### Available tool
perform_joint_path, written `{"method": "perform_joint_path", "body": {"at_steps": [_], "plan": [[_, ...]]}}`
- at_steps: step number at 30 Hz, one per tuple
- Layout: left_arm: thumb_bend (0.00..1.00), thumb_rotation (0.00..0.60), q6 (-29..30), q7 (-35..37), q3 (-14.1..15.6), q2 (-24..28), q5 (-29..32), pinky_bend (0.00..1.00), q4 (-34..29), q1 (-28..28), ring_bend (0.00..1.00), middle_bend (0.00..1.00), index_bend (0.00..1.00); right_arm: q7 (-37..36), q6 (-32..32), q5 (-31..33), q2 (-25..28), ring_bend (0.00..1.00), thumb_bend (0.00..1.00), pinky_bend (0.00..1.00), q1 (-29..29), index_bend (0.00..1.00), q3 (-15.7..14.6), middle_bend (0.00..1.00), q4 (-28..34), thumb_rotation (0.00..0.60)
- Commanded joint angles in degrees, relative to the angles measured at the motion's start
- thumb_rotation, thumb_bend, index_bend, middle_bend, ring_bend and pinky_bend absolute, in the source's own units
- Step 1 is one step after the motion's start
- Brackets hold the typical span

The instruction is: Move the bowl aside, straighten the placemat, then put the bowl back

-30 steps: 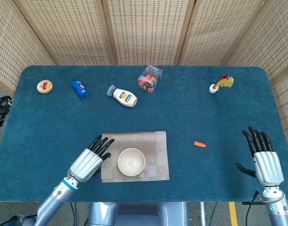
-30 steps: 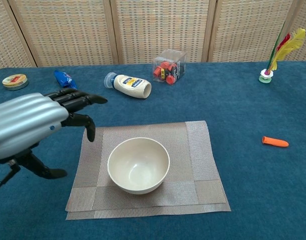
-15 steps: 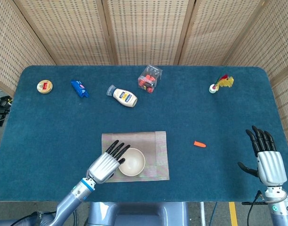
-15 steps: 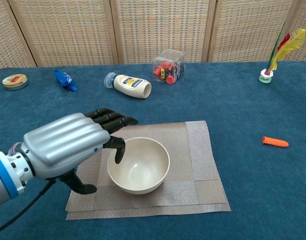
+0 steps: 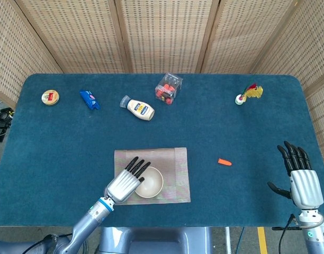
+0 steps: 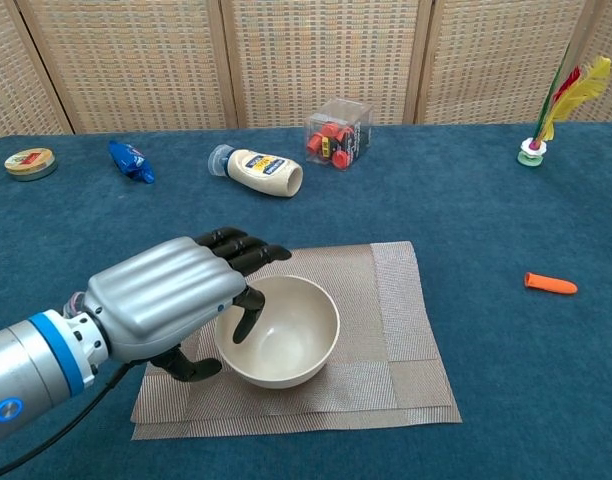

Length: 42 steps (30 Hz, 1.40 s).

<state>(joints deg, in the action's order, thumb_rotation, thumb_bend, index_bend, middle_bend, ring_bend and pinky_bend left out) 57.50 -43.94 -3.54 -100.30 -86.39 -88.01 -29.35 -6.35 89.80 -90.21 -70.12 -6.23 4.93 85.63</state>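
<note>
So the small cream-coloured round bowl (image 6: 277, 331) is sitting on the grey-brown woven placemat (image 6: 386, 330), a bit left of the mat's middle, out on the blue felt-covered worktop (image 5: 246, 127). The left hand (image 6: 176, 300) is right at the bowl's near-left side, fingers reaching over the rim with one dark fingertip dipping inside and the thumb tucked low outside the wall. It looks like it's lining up a rim pinch, but I honestly can't tell if it's actually squeezing yet, so I wouldn't call it held. The right hand (image 5: 302, 180) is way off at the right edge of the worktop, fingers spread, holding nothing. On handling: the bowl looks hard and smooth, maybe ceramic or melamine, so I'd guess rigid, a little slippery and not something you want to drop. It's empty, so probably light enough for a one-sided rim grip, wall clamped between thumb outside and fingers inside. The placemat looks thin and floppy, with its edges doubled up along the near and right sides, so I'd guess it drags or bunches if the bowl gets slid. Lifting clear seems safer, then flattening the mat by its edges.
</note>
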Motion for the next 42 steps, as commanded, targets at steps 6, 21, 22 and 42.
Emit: {"method": "perform_joint_path", "body": {"at_steps": [6, 21, 22, 42], "plan": [[0.47, 0.600, 0.68, 1.05, 0.11, -1.34, 0.62, 0.00, 1.71, -0.74, 0.00, 0.00, 0.60, -0.47, 0.34, -0.34, 0.06, 0.00, 0.11, 0.00, 0.06, 0.04, -0.02, 0.00, 0.01, 0.600], [0.51, 0.600, 6.12, 5.18, 0.05, 3.03, -1.01, 0.00, 1.22, -0.45, 0.00, 0.00, 0.64, -0.84, 0.47, -0.33, 0.20, 0.00, 0.11, 0.00, 0.17, 0.04, 0.01, 0.00, 0.01, 0.600], [0.51, 0.600, 6.63, 6.05, 0.02, 4.30, -1.23, 0.00, 1.03, -0.34, 0.00, 0.00, 0.64, -0.84, 0.49, -0.32, 0.24, 0.00, 0.11, 0.00, 0.18, 0.05, 0.02, 0.00, 0.04, 0.600], [0.51, 0.600, 9.07, 24.04, -2.19, 16.30, 4.11, 0.00, 14.94, 2.51, 0.00, 0.00, 0.63, 1.64, -0.05, -1.28, -0.34, 0.00, 0.11, 0.00, 0.02, 0.05, -0.79, 0.00, 0.72, 0.600]]}}
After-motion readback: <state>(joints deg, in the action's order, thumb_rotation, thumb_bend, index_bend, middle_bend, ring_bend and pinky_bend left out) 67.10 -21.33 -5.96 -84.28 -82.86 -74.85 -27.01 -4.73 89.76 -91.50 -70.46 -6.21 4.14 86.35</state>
